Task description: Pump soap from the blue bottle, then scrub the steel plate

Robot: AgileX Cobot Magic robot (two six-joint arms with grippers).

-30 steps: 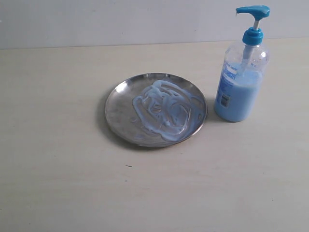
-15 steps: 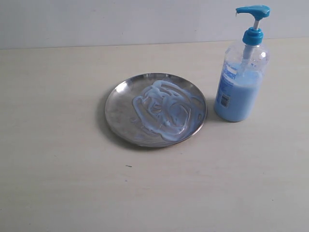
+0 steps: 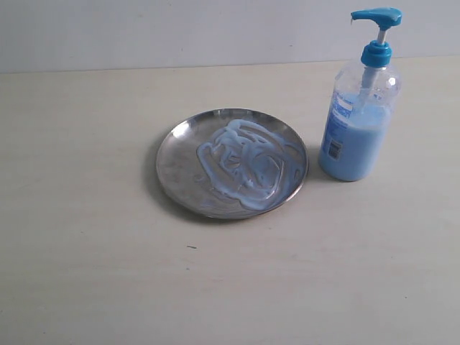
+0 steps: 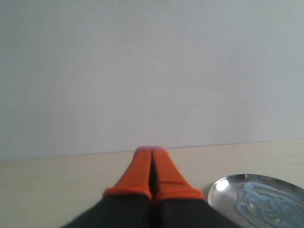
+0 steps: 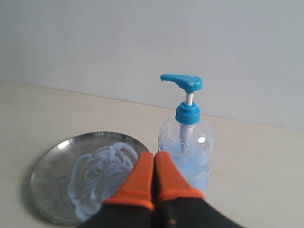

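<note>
The steel plate (image 3: 172,162) lies mid-table, its centre covered in swirled pale blue soap (image 3: 243,162). To its right stands the blue bottle (image 3: 357,126), upright, pump head raised. No arm shows in the exterior view. My left gripper (image 4: 151,153) is shut and empty, well off to one side of the plate (image 4: 227,186), whose edge shows with soap (image 4: 266,204) on it. My right gripper (image 5: 155,156) is shut and empty, held back from the plate (image 5: 52,166) and the bottle (image 5: 187,137); its orange fingers (image 5: 137,180) overlap both in that view.
A pale beige table (image 3: 93,273) carries everything. A plain light wall (image 3: 180,29) rises behind its far edge. A small dark speck (image 3: 191,247) lies in front of the plate.
</note>
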